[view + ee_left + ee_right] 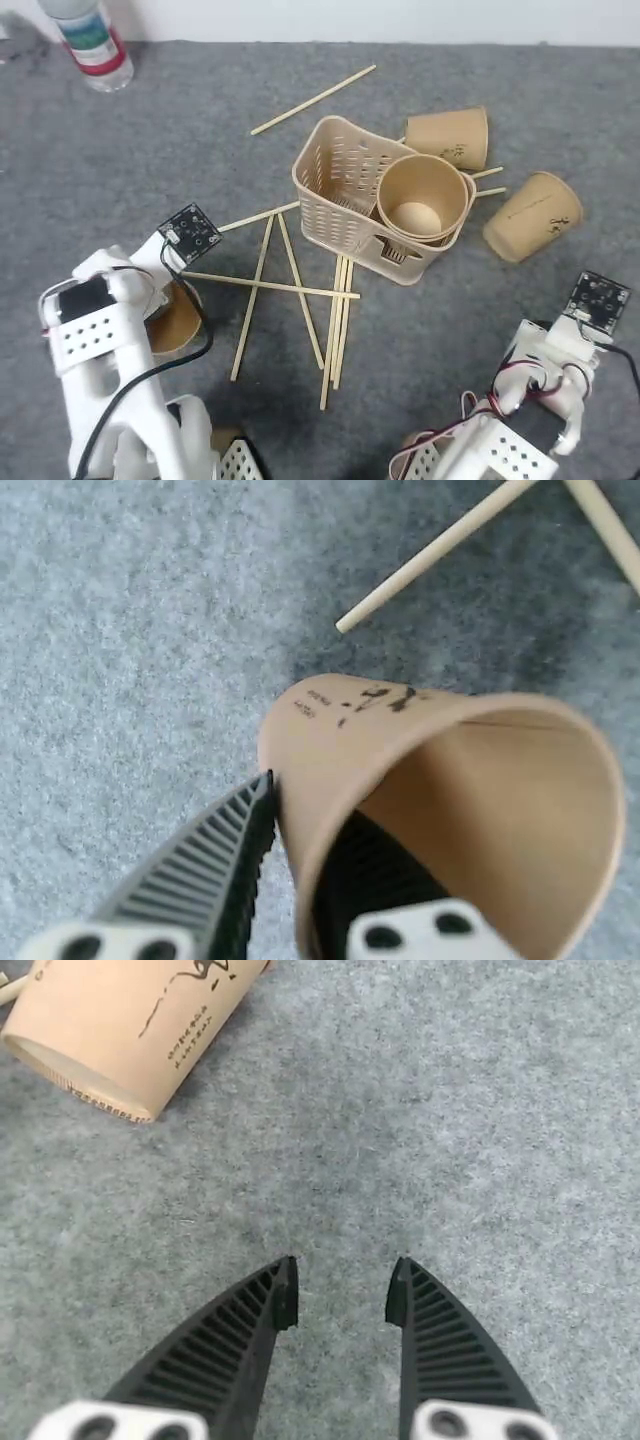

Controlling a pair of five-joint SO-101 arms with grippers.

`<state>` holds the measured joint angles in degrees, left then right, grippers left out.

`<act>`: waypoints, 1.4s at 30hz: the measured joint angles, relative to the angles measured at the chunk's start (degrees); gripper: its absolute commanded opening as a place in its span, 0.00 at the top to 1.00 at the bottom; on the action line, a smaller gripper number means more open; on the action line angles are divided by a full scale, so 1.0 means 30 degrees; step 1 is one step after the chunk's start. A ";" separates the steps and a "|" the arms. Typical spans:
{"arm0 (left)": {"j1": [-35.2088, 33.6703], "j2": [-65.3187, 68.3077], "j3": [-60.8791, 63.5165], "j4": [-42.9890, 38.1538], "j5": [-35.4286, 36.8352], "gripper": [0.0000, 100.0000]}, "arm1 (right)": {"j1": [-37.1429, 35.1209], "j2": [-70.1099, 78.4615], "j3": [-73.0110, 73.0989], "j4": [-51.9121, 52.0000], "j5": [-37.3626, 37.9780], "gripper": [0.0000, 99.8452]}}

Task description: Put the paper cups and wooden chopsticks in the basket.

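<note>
while left pincer grips it, paper cup tan, dark-printed

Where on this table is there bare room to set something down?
Bare mat lies between the bottle and the basket, and also just ahead of the open right gripper. It is crowded in front of the basket, where chopsticks criss-cross, and beside it, where two paper cups lie.

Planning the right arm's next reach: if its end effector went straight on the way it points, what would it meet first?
Probably just the grey mat: the open right end effector aims at a bare patch. The paper cup lying on its side sits off that line, though depth is unclear.
</note>
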<state>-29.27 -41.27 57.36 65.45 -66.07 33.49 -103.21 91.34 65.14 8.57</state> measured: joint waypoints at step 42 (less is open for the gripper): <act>-0.0908 0.0000 -1.1927 1.0051 1.0872 0.99 | -0.0674 0.0000 0.0000 0.0000 0.0000 0.83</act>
<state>-32.00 -41.27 21.58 95.60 -33.45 31.47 -103.21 91.34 65.14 8.57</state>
